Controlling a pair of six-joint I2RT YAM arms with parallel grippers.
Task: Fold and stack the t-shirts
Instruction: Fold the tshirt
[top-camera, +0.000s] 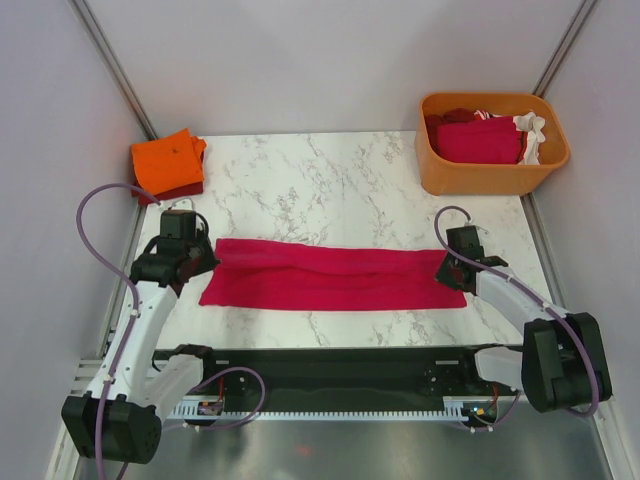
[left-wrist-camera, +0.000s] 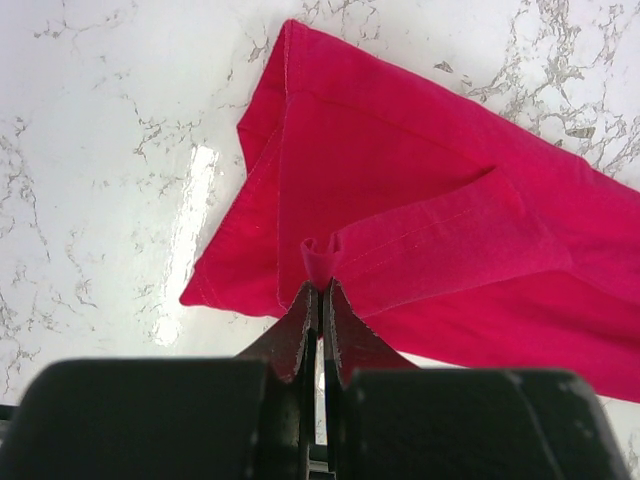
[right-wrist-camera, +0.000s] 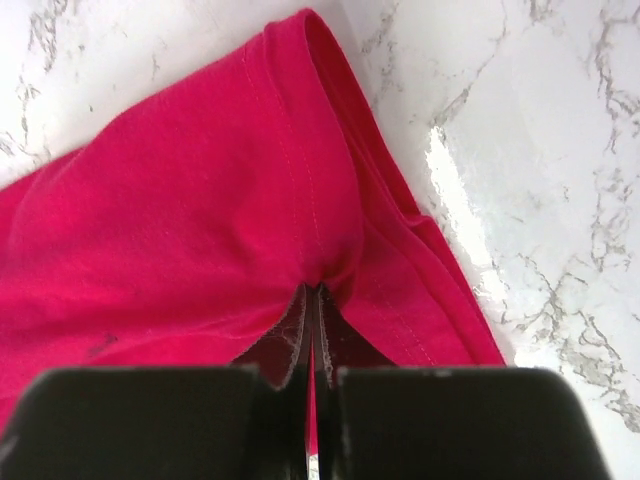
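**Top view.** The pink shirt (top-camera: 330, 275), folded into a long strip, lies across the centre of the table (top-camera: 330, 180).

**Left wrist view.** The left gripper (left-wrist-camera: 320, 292) is at the strip's left end. Its jaws are pinched to a hairline gap on a small pleat of cloth at the near edge.

**Right wrist view.** The right gripper (right-wrist-camera: 313, 292) is at the strip's right end, likewise clamped on bunched cloth beside the hem.

**Upper left.** A folded orange shirt (top-camera: 165, 160) rests on what appears to be a dark red shirt (top-camera: 182, 190).

**Upper right.** A tub (top-camera: 490, 178) holds red cloth (top-camera: 478, 140) and white cloth (top-camera: 532, 128).
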